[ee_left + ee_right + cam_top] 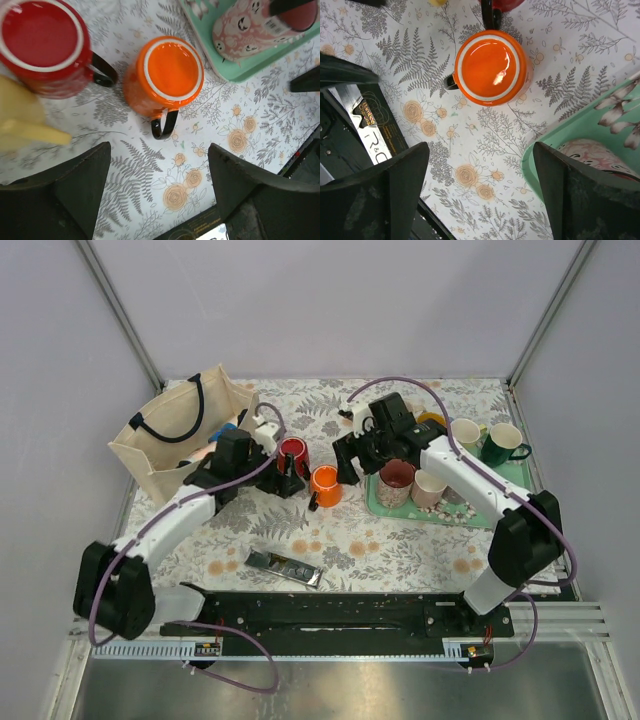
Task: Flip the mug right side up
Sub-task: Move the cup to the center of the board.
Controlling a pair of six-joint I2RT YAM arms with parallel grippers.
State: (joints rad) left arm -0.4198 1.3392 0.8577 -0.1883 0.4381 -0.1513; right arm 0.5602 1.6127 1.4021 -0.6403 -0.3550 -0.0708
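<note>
The orange mug [325, 484] with a black handle [165, 125] stands on the floral cloth near the middle of the table, its white-ringed base facing up. In the right wrist view the orange mug [488, 66] sits just ahead of my fingers. My left gripper [286, 480] hovers at the mug's left, open, with only cloth between its fingers [75, 185]. At the mug's right, my right gripper [350, 462] is also open and holds nothing. Neither gripper touches the mug.
A red mug [293, 454] stands just left of the orange one. The green tray [384, 508] to the right carries several mugs, one of them pink [397, 480]. A canvas bag [175, 435] sits at the back left, and a dark packet [285, 567] lies near the front.
</note>
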